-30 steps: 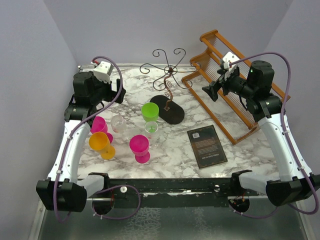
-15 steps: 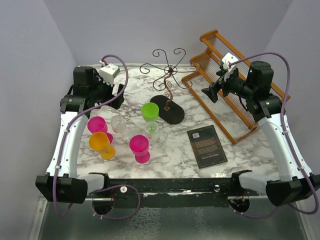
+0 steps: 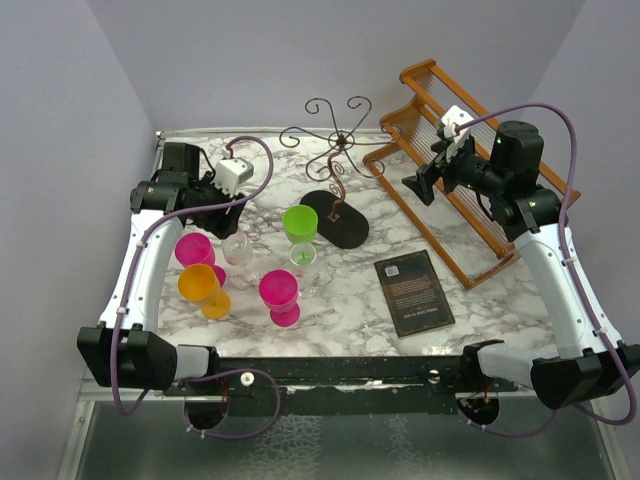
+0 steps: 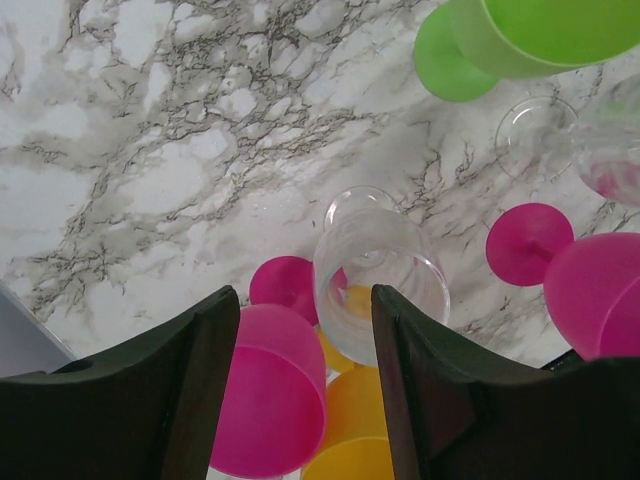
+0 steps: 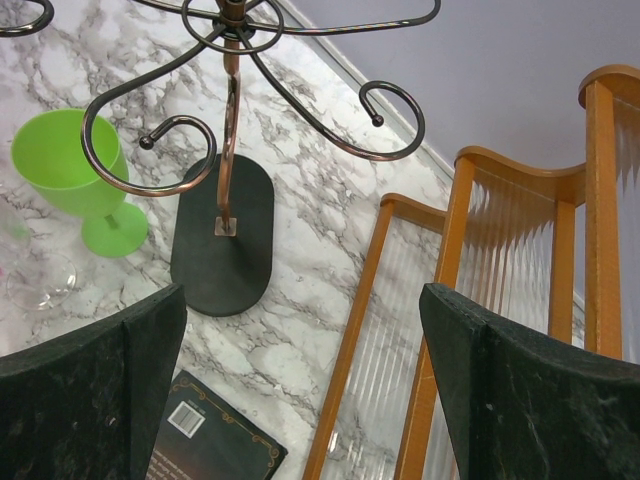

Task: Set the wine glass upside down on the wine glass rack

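Several wine glasses stand at the table's left. A clear wine glass point(image 3: 237, 245) point(image 4: 375, 280) stands upright among a pink one point(image 3: 193, 248) point(image 4: 270, 390) and an orange one point(image 3: 199, 283) point(image 4: 372, 430). My left gripper point(image 3: 228, 215) point(image 4: 305, 295) hovers above them, jaws partly apart and empty. Its right finger point(image 4: 420, 390) overlaps the clear glass's rim. The wine glass rack point(image 3: 335, 150) point(image 5: 230, 150), dark wire with curled arms on a black oval base, carries nothing. My right gripper point(image 3: 418, 185) point(image 5: 302, 295) is open in the air, right of it.
A green glass point(image 3: 299, 222) point(image 4: 520, 35), another clear glass point(image 3: 303, 258) and a second pink glass point(image 3: 279, 292) stand near the rack's base. A wooden slatted dish rack point(image 3: 470, 190) point(image 5: 520, 260) fills the back right. A dark book point(image 3: 413, 290) lies in front of it.
My left arm has come down to above the cluster of glasses, and its jaws have narrowed. The right arm has not moved.
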You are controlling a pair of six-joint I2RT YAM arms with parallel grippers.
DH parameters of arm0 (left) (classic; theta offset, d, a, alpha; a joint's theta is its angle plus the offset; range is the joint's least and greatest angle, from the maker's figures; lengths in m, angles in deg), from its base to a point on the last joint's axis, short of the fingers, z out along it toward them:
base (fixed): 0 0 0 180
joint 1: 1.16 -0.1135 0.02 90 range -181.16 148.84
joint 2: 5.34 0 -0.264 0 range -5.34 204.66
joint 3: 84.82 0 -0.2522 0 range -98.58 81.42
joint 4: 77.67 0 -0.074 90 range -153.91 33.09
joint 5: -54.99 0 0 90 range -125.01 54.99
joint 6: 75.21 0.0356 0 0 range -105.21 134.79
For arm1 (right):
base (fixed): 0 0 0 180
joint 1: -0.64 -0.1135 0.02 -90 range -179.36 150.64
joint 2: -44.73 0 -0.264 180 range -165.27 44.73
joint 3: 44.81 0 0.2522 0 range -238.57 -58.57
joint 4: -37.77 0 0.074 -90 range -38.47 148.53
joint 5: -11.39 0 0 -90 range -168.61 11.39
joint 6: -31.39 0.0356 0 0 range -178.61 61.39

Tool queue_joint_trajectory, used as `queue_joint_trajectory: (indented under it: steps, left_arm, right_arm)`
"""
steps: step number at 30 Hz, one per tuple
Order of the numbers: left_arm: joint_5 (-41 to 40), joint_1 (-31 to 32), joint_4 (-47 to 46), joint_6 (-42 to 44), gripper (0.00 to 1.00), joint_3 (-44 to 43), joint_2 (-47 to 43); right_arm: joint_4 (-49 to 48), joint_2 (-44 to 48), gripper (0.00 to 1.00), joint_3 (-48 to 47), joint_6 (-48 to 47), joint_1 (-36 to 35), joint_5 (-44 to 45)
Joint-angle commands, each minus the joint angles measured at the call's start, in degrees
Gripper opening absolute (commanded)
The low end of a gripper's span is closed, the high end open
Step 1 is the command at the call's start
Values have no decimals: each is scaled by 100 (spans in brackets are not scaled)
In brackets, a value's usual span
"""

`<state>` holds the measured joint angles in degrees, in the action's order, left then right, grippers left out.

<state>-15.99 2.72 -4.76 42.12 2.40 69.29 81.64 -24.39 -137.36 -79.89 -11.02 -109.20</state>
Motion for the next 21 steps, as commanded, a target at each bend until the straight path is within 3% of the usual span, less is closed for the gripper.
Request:
queue_joint_trajectory:
  steps: [1,8,17,21]
  left_arm:
    - [-69,47,179,270,57,111,78]
    - [-139,96,52,321,51,392,199]
    - [-90,164,-90,317,21,562,427]
    - [-134,166,-164,299,1,495,432]
  right_arm:
    - [46,-31,100,-32,10,-27,-113]
    - [21,-31,100,2,-8,-27,-101]
    - [-4,-2,100,68,-55,-28,-36]
    - [-5,-13,100,23,-65,-23,38]
